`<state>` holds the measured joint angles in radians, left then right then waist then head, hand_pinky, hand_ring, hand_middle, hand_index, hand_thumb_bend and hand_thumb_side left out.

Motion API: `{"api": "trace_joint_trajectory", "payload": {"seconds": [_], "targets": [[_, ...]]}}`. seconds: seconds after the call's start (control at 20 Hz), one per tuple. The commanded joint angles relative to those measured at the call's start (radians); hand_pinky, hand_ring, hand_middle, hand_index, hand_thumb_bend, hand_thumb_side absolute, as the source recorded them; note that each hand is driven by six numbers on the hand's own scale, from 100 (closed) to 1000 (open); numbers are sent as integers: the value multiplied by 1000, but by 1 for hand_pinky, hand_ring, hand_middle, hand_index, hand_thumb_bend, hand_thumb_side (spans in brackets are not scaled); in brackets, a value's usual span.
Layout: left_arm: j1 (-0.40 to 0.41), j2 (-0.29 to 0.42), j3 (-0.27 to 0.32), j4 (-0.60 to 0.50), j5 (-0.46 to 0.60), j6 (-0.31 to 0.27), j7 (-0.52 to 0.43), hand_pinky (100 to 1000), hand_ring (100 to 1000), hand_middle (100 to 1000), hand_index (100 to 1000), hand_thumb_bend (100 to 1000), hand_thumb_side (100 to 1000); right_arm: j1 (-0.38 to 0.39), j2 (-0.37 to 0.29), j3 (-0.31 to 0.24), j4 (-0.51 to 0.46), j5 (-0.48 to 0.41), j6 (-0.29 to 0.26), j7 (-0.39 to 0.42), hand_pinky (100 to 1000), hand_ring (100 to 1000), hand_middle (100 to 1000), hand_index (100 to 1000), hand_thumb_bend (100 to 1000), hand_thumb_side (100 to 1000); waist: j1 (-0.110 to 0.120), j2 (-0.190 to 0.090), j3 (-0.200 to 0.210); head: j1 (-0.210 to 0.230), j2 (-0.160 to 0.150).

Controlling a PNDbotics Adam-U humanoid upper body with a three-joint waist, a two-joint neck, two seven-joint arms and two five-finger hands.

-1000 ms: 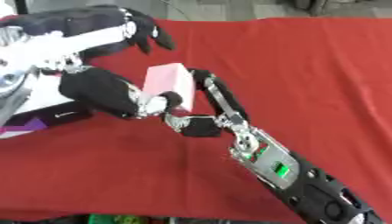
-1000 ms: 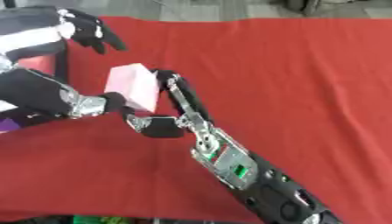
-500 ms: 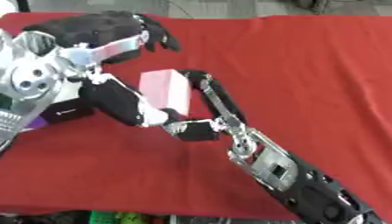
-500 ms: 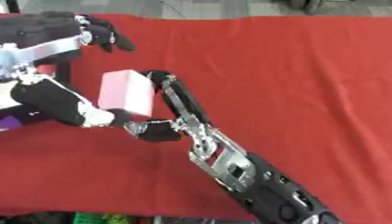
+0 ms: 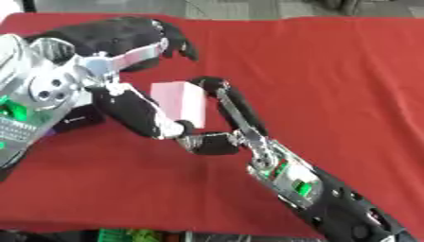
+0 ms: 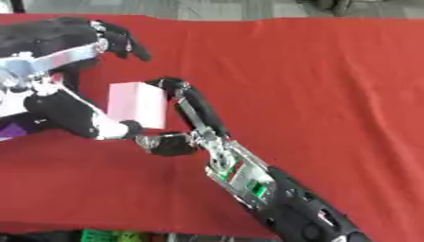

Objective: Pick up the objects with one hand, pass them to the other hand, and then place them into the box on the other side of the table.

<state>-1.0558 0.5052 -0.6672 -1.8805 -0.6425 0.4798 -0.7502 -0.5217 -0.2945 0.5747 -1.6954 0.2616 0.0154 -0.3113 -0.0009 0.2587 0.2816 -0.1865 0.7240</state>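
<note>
Where the red table meets the picture's left side, the robot's left arm comes in, silver and black with a green patch low on its forearm. The left hand reaches toward the middle, its upper fingers arched over and past the block without touching it, and its thumb running along the block's left face. The hand is spread wide around the block rather than closed on it; whether the thumb actually presses the face cannot be told.

A dark purple shape shows just behind the left arm at the left edge, too hidden to make out.

The pink block stands upright above the cloth, left of the table's centre, between the two hands.

On its right, the right hand holds it: long fingers lie up along the block's right face with the tips hooked over its top corner, and the thumb curls in under the lower edge. The right arm runs down to the lower right corner, with green lights on its wrist.

Coloured strips, green among them, line the bottom edge.
</note>
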Motion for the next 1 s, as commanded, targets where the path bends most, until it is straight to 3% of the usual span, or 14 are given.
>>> {"api": "trace_joint_trajectory", "payload": {"seconds": [0.05, 0.35, 0.7, 1.0], "targets": [[-23, -3, -3, 12, -27, -6, -40, 884, 847, 829, 887, 572, 324, -13, 5, 3, -9, 4, 13, -4, 766, 503, 406, 561, 100, 144, 4, -28, 2, 5, 10], [-26, -17, -16, 41, -57, -39, -79, 885, 860, 832, 891, 594, 313, -18, 11, 13, -10, -39, 73, -9, 771, 509, 417, 577, 100, 220, 2, -29, 3, 7, 21], [-34, -27, -21, 56, -83, -63, -107, 885, 867, 834, 894, 592, 277, -12, 2, 20, -33, -100, 103, -32, 766, 513, 426, 592, 100, 298, 1, -32, 5, 7, 21], [-28, -40, -17, 115, -136, -80, -58, 883, 869, 834, 894, 574, 217, -10, -12, 32, -65, -98, 83, -48, 763, 510, 421, 585, 100, 279, 0, -32, 4, 7, 14]]}}
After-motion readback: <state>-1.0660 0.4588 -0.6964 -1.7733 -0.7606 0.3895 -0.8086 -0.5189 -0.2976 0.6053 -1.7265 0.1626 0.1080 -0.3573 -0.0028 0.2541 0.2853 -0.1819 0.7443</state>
